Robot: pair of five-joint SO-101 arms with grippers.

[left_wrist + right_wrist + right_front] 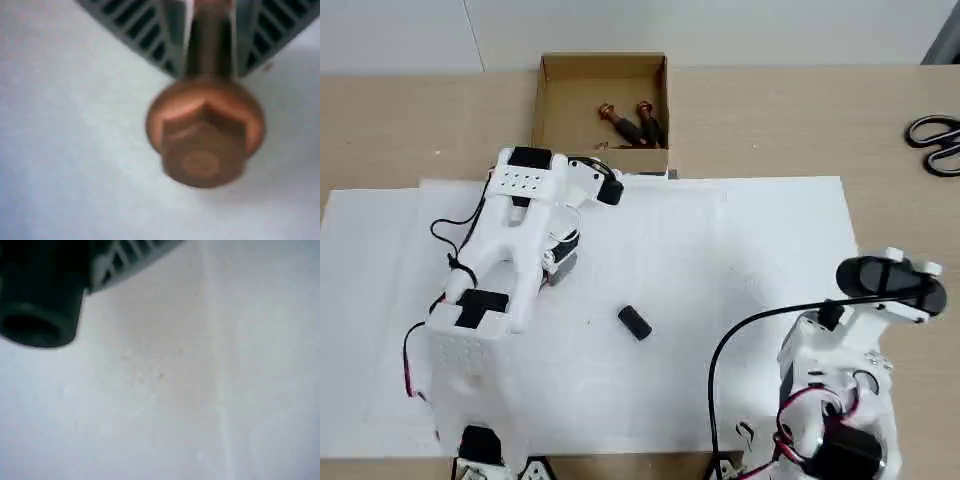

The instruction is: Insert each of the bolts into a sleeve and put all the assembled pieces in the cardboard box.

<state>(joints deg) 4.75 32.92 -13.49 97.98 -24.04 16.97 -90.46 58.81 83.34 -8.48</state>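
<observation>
A copper bolt fills the left wrist view, its hex head toward the camera. My left gripper is shut on its shank between grey ribbed fingers. In the high view that gripper hangs low over the white sheet, left of a loose black sleeve lying on its side. My right gripper holds a second black sleeve, open end outward, above the sheet. The right arm is folded at the table's front right. The cardboard box at the back holds two assembled pieces.
The white sheet covers most of the wooden table. Black scissors lie at the far right edge. Cables trail from both arms near the front. Open sheet lies between the loose sleeve and the right arm.
</observation>
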